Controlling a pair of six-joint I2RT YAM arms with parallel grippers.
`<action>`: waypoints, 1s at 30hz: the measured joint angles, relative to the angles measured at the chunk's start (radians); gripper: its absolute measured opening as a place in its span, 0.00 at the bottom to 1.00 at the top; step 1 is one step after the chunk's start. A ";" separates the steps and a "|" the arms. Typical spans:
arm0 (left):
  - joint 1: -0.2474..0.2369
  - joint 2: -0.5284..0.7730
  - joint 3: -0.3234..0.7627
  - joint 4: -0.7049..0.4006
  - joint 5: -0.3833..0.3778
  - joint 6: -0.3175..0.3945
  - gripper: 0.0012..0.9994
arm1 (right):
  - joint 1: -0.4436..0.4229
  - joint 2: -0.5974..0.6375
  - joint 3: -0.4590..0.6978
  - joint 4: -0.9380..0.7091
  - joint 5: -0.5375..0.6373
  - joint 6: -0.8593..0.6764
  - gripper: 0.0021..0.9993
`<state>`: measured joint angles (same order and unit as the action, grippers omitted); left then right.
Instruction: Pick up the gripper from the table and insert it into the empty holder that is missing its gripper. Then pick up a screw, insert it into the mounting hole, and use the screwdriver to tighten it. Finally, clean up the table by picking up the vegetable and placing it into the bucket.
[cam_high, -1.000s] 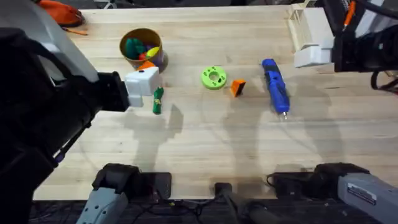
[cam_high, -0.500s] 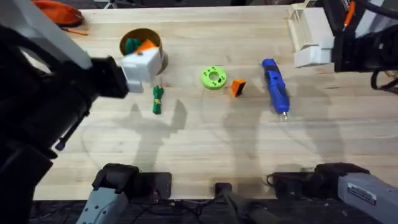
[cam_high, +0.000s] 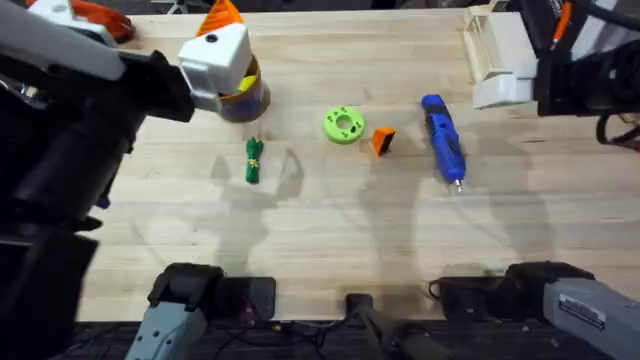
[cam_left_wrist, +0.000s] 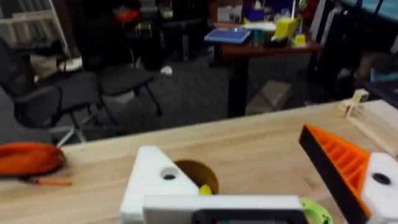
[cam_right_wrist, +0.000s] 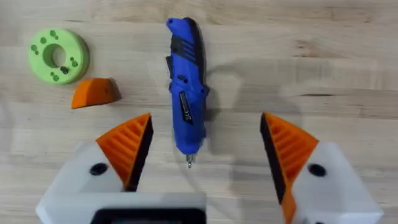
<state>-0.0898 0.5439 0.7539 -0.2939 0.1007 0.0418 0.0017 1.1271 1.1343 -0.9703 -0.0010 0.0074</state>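
Loose orange gripper (cam_high: 382, 141) at three o'clock of green disc (cam_high: 343, 125); right end effector (cam_right_wrist: 202, 149) spread wide, best lowered squarely astride it; left end effector open.

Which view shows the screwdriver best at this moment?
The right wrist view: the screwdriver lies whole on the table, metal tip visible, between the open right gripper fingers. The overhead view shows it complete but smaller.
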 joint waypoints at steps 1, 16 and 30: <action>0.010 -0.012 -0.030 0.040 0.019 0.004 0.99 | 0.000 0.000 0.000 0.000 0.000 0.000 0.99; 0.050 -0.389 -0.457 0.337 0.383 -0.012 0.99 | 0.000 0.000 0.000 0.000 0.000 0.000 0.99; 0.085 -0.539 -0.707 0.598 0.453 -0.087 0.99 | 0.000 0.000 0.000 0.000 0.000 0.000 0.99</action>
<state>-0.0046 0.0044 0.0471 0.3040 0.5537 -0.0454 0.0017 1.1271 1.1343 -0.9703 -0.0010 0.0074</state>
